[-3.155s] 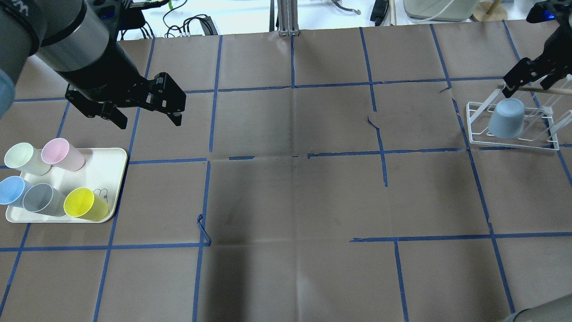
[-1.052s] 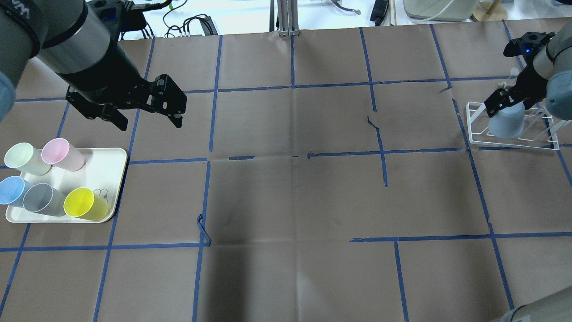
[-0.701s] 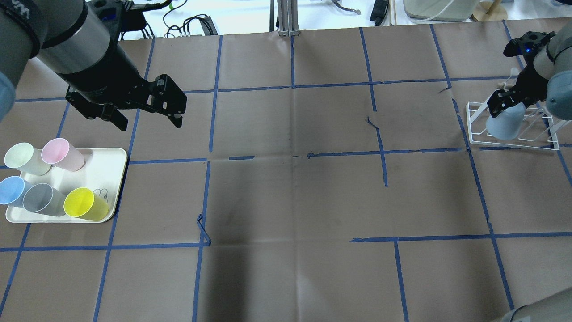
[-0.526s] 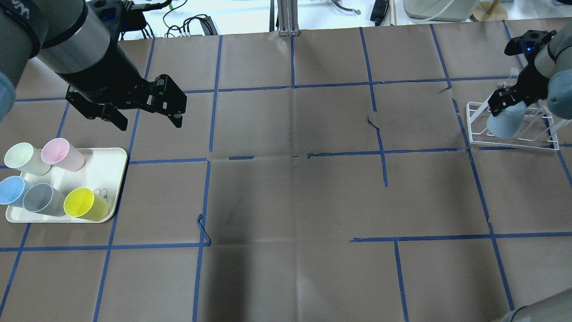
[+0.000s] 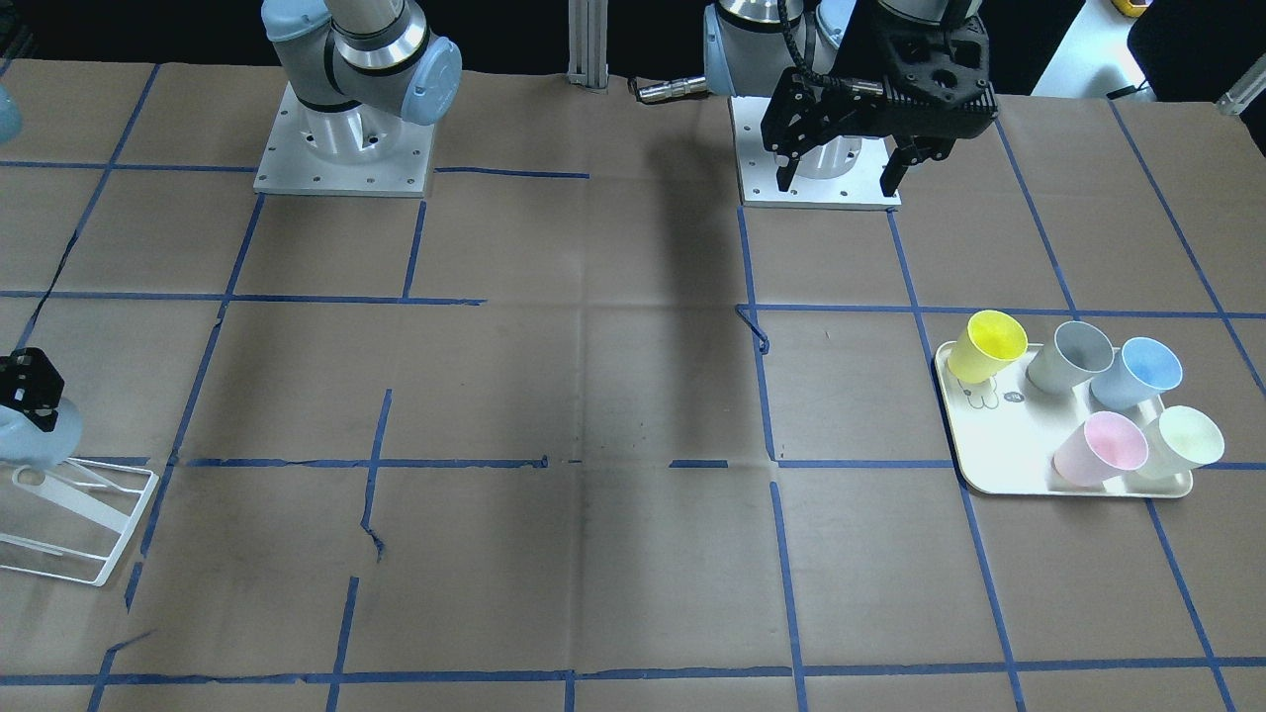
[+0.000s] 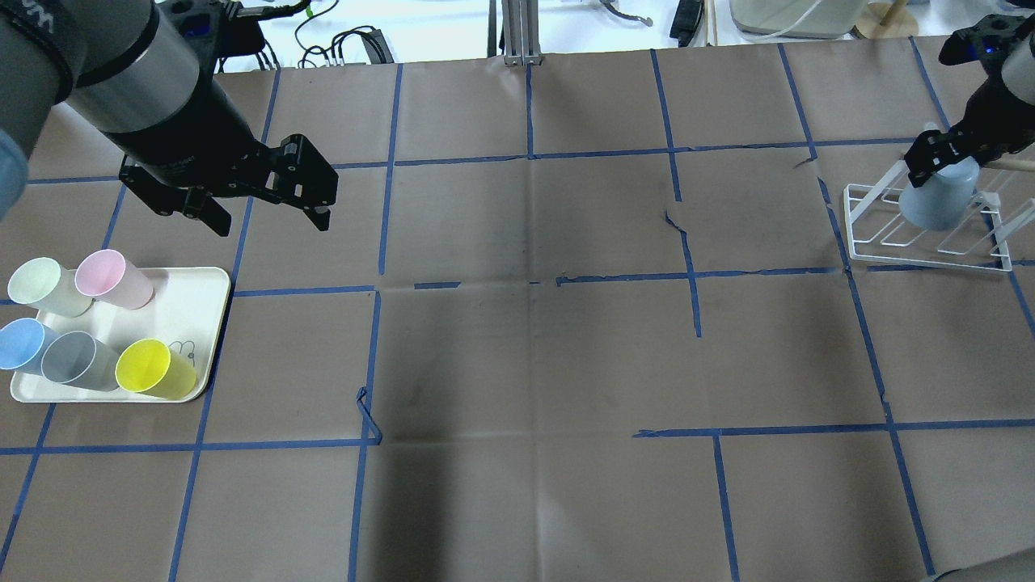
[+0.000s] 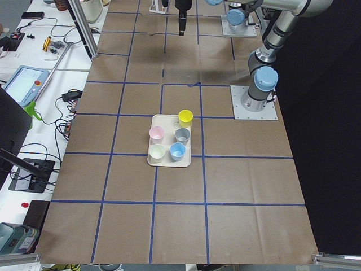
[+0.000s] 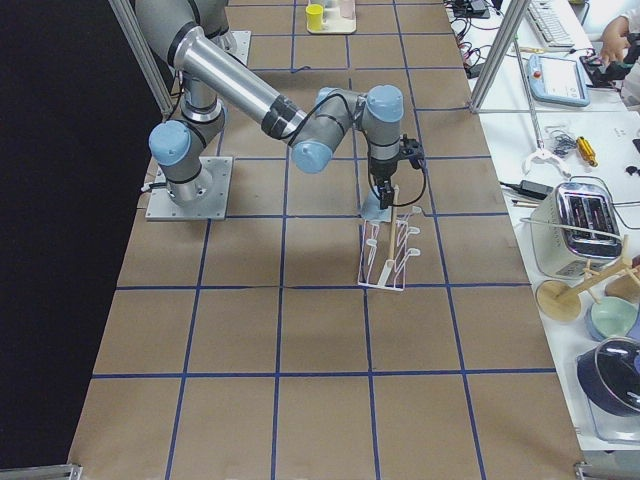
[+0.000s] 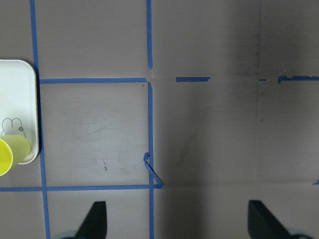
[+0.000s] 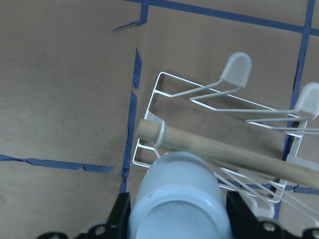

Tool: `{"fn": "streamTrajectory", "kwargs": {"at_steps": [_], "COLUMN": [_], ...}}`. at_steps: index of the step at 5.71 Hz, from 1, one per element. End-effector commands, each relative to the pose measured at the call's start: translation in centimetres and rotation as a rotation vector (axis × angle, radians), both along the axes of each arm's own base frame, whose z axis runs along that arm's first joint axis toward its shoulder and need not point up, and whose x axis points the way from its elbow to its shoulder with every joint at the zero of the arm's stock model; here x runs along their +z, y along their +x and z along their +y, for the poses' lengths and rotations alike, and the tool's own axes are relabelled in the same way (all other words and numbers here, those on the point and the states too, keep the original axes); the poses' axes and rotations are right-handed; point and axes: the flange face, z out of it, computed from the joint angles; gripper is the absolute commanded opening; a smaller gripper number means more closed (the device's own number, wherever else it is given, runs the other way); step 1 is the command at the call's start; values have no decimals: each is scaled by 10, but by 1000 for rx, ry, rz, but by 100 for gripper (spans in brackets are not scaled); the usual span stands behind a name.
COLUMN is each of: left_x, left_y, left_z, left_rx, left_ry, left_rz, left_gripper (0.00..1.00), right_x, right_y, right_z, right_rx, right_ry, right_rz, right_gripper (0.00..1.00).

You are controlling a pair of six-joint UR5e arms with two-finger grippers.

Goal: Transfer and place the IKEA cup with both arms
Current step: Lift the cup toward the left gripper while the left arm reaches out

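Note:
The IKEA cup (image 6: 938, 200) is pale blue and upside down over the white wire rack (image 6: 922, 259). My right gripper (image 6: 942, 158) is shut on it. In the right wrist view the cup's base (image 10: 177, 199) faces the camera between the two fingers (image 10: 122, 211), with the rack (image 10: 199, 92) below. The cup (image 5: 35, 440) also shows at the far left edge of the front view, just above the rack (image 5: 89, 524). My left gripper (image 6: 271, 220) is open and empty, hovering beyond the tray (image 6: 198, 311); the left wrist view (image 9: 179, 221) shows its fingertips wide apart.
The cream tray holds a pale green cup (image 6: 40, 284), a pink cup (image 6: 109, 276), a near-identical blue cup (image 6: 20, 343), a grey cup (image 6: 73, 360) and a yellow cup (image 6: 149, 368). A wooden dowel (image 10: 224, 149) lies across the rack. Blue tape lines grid the brown paper.
My right gripper came down on the cup in the rack, shut on it and has lifted it up. The left arm has not moved.

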Motion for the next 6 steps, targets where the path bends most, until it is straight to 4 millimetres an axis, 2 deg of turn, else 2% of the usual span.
{"fn": "streamTrajectory", "kwargs": {"at_steps": [1,2,3,4,5,6], "left_x": [1,2,7,14,20,20], "left_y": [0,1,6,30,53,73], "left_z": [-1,-1,3,-1,1,-2], "left_rx": [0,1,12,44,3,-36], "left_ry": [0,3,44,52,81,86], "left_rz": [1,0,-1,4,11,28], "left_gripper": [99,99,99,99,99,99], "right_x": [67,101,120,122,115,109], "right_y": [8,16,31,51,72,103], "right_z": [10,16,22,27,31,33], "right_rx": [5,8,7,-6,-47,-53], "right_ry": [63,87,130,170,216,253], "right_rz": [-33,-88,-223,-424,-642,-881], "right_gripper": [54,54,54,54,54,54]}}
